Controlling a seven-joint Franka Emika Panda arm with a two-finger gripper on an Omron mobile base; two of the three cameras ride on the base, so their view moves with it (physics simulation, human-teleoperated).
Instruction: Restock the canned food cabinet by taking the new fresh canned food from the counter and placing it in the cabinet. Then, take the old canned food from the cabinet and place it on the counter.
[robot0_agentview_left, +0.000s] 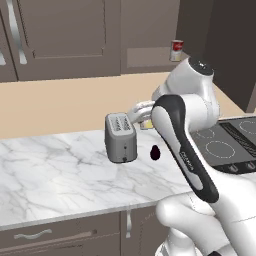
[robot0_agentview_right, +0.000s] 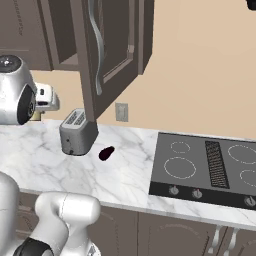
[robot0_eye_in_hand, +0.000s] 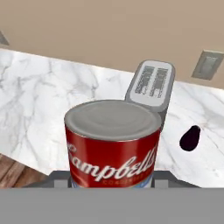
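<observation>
Hand view looks straight at one red and white tin can with a flat grey lid (robot0_eye_in_hand: 111, 146). The end effector (robot0_eye_in_hand: 111, 181) is closed tight around this can and holds it up above the white marble desk with grey veins (robot0_eye_in_hand: 52, 100). The can stands upright in the grip.

Behind the held can stands one silver metal toaster with two slots (robot0_eye_in_hand: 151, 87) on the desk. Just beside the toaster lies one small dark purple oval thing (robot0_eye_in_hand: 190, 138), flat on the marble. One grey wall socket plate (robot0_eye_in_hand: 208, 64) sits on the tan wall above the desk.

Left base view shows a second red and white can (robot0_agentview_left: 176, 50). It stands on the flat shelf board of the dark grey-brown open cabinet (robot0_agentview_left: 150, 57), high on the wall. So there are two cans, one in the grip and one in the cabinet.

Right base view shows one black glass cooktop with round rings (robot0_agentview_right: 205, 165) set into the desk, well apart from the toaster. Three round knobs line its front edge.
</observation>
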